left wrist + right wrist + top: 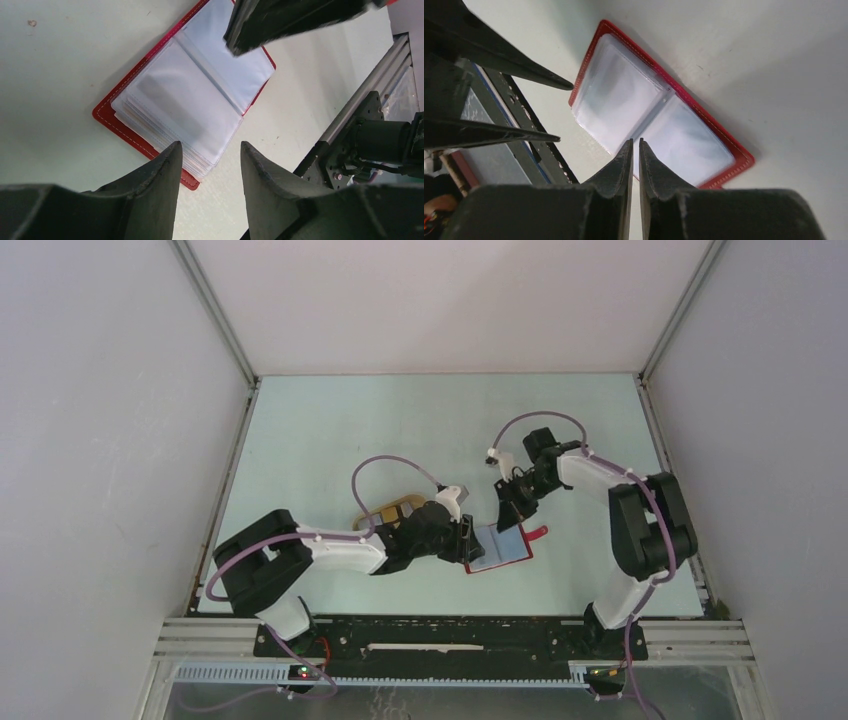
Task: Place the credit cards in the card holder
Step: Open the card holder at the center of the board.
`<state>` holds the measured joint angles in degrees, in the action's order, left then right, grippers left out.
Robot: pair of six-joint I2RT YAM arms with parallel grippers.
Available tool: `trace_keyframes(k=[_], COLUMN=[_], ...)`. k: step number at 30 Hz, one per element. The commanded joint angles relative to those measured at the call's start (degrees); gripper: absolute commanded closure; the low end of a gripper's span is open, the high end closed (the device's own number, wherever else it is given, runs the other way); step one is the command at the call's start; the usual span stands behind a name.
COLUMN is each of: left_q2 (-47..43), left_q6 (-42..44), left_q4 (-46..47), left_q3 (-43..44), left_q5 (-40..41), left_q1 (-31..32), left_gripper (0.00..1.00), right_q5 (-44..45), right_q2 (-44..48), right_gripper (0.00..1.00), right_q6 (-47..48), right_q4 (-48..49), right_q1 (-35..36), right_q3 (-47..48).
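Count, tabletop:
- Card holder (503,546): 1, red, lying open.
- Tray (370,517): 1, beige, partly covered by an arm.
- Cards: 1 orange-gold card (394,509) seen in the tray. 1 grey rectangle (172,105) inside a clear sleeve, possibly a card. Others can't be counted.
- Grippers: 2, the left gripper (470,540) and the right gripper (508,513), two fingers each.

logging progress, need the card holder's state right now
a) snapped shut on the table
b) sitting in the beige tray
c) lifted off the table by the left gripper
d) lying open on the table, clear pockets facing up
d: the card holder lies spread open on the table with its clear sleeves showing, and the left gripper has its fingers apart, clamped on nothing.
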<state>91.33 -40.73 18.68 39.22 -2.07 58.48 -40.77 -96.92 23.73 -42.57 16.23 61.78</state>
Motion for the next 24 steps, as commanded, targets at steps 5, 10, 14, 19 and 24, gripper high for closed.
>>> trace_keyframes(k=[5, 10, 14, 19, 24], left_q2=[1.7, 2.6, 3.1, 2.4, 1.6], left_q6=[-1.4, -1.8, -2.1, -2.4, -2.5], left_q4=[1.8, 2.7, 3.6, 4.0, 4.1], left_q3=[2.3, 2.3, 2.4, 2.1, 1.8], left_q5=[0.5, 0.0, -0.6, -0.1, 0.4], left_q1=[-0.1, -0.1, -0.2, -0.2, -0.2], left_gripper=[0.48, 0.48, 0.48, 0.48, 0.48], right_q5=[1.7, 2.8, 3.1, 3.4, 3.4], right_q2=[-7.5, -8.6, -9.2, -9.7, -10.2], right_gripper=[0.84, 0.84, 0.84, 0.84, 0.84], right_q6=[0.7, 0.3, 0.2, 0.3, 0.3], right_q4=[-2.4, -2.3, -2.3, -2.4, -2.7], right_q1=[2.2, 2.8, 2.8, 2.9, 3.1], right_q3=[2.2, 2.4, 2.4, 2.4, 2.7])
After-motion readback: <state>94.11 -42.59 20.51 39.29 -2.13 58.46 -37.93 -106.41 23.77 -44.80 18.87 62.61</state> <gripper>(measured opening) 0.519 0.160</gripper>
